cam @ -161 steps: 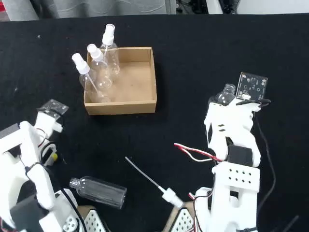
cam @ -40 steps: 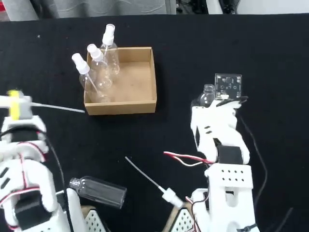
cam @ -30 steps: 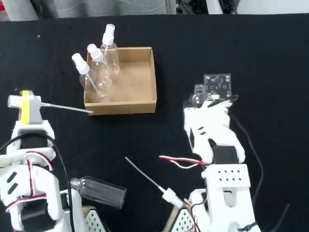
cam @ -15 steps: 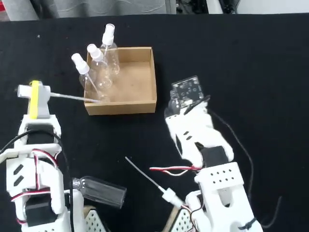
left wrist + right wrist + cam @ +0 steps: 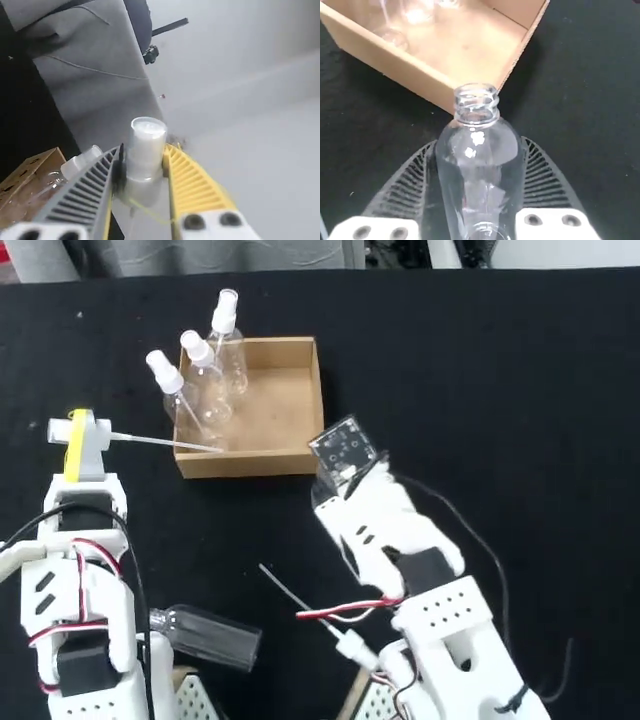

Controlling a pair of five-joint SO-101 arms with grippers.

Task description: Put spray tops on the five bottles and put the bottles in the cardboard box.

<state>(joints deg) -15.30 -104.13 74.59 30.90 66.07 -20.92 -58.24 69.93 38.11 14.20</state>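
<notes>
My left gripper (image 5: 141, 152): jaws clamped on a spray top (image 5: 146, 134), whose white cap stands up between the ribbed fingers. In the high view this gripper (image 5: 78, 435) sits at 9 o'clock of the table (image 5: 500, 370). The top's thin dip tube (image 5: 165, 443) runs toward 3 o'clock, and its tip reaches the near wall of the cardboard box (image 5: 250, 461).

My right gripper (image 5: 479, 146): jaws closed around an uncapped clear bottle (image 5: 479, 175). I grip it by the body, and its open neck points toward the box (image 5: 420, 75). My right arm (image 5: 385, 535) lies at 5 o'clock of the box, with its wrist just off that corner.

Box: at 11 o'clock of the table. Three capped bottles (image 5: 205, 380) stand inside it, along its 9 o'clock wall (crowded together, two leaning).

On the table: a second uncapped bottle (image 5: 205, 635) lies on its side at 7 o'clock. A loose spray top (image 5: 348, 645) lies at 6 o'clock, its tube pointing toward 10 o'clock.
</notes>
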